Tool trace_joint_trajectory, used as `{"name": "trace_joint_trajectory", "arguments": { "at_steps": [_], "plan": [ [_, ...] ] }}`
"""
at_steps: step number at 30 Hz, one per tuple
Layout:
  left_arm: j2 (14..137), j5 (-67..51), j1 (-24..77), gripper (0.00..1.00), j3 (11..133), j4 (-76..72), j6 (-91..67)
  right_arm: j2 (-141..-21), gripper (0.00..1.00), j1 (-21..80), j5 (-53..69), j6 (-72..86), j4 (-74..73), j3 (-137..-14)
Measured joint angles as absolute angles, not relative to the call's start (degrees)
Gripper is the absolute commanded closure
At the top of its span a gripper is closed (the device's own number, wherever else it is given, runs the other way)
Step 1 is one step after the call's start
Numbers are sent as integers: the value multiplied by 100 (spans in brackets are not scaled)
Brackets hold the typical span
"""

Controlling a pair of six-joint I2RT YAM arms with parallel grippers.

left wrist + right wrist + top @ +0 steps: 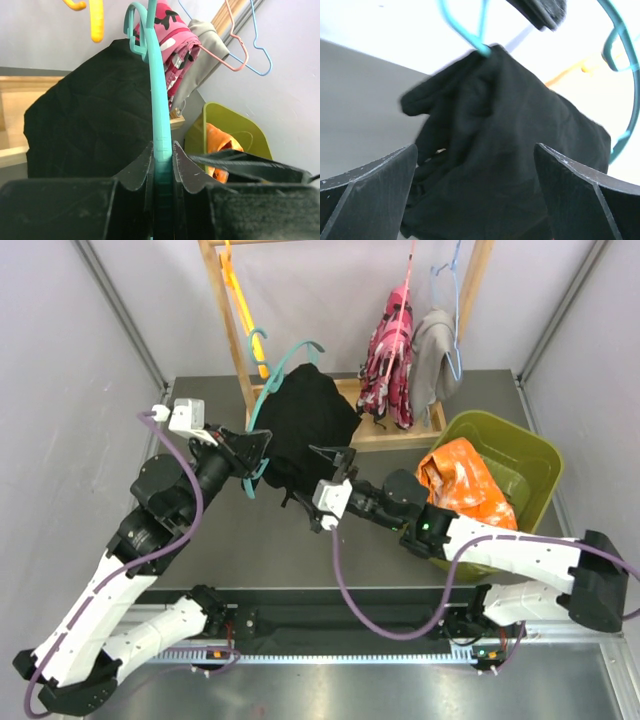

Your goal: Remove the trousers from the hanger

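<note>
The left hand is pressed together on the teal hanger, pinching its thin bar, and the black trousers hang from that hanger above the worktop. The right hand is spread wide just beside the bottom of the black trousers, holding nothing. The orange trousers lie in the green bin, and the flowery trousers and the grey trousers hang on the wooden rack.
</note>
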State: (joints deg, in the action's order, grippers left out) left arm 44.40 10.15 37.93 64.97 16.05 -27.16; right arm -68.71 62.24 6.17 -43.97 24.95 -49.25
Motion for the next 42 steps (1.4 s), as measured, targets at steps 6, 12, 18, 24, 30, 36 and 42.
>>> {"name": "trace_joint_trajectory", "arguments": {
  "at_steps": [6, 12, 18, 24, 30, 36, 42],
  "plan": [
    [4230, 882, 3793, 100, 6364, 1675, -2845, -7524, 0, 6287, -200, -3933, 3085, -5234],
    [4108, 720, 3793, 100, 6180, 1680, -2888, -8034, 3, 6287, -646, -3688, 3173, -5675],
    [3957, 659, 3789, 100, 6064, 1706, -2891, -8250, 92, 6152, -755, -3634, 2880, -5961],
    [3822, 764, 3782, 100, 5920, 1721, -2875, -8256, 100, 5813, -123, -3579, 1887, -6499],
    [3693, 945, 3789, 100, 5621, 1621, -2834, -8169, 100, 5264, 1046, -3573, 145, -7489],
    [3638, 1041, 3793, 100, 5297, 1114, -2834, -7918, 100, 5028, 1544, -3474, -1146, -8466],
    [3638, 1033, 3822, 100, 5164, 696, -2836, -7690, 100, 4845, 1955, -3142, -1688, -9008]
  ]
}}
